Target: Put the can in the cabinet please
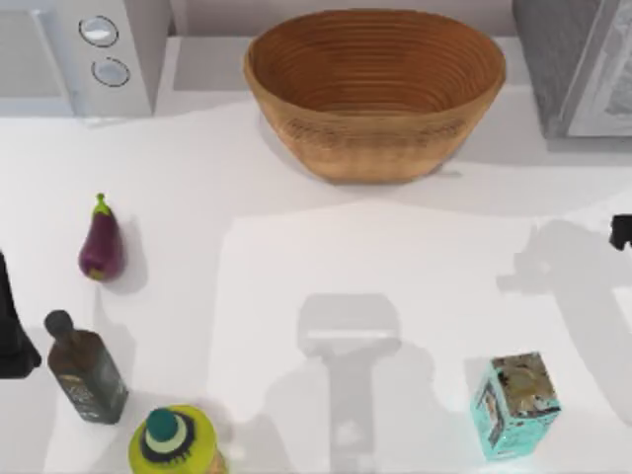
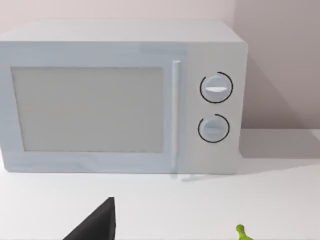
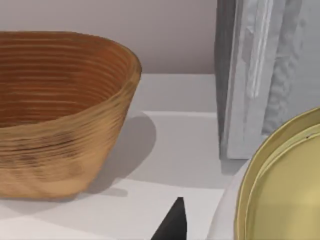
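The can (image 3: 285, 190) looms close in the right wrist view, its gold top filling the near corner. My right gripper (image 1: 622, 232) is at the table's right edge, below the cabinet in the top view, and is shut on the can; one dark fingertip (image 3: 175, 222) shows beside it. The grey cabinet (image 1: 578, 64) stands at the back right. In the right wrist view the cabinet's pale door panel (image 3: 265, 75) rises just beyond the can. My left gripper (image 1: 12, 341) is parked at the table's left edge, open and holding nothing.
A wicker basket (image 1: 375, 148) sits at the back middle, left of the cabinet. A white microwave (image 1: 79, 49) stands back left. An eggplant (image 1: 101, 247), a dark bottle (image 1: 87, 370) and a green-yellow bottle (image 1: 176, 442) are at the left, a teal carton (image 1: 515, 405) front right.
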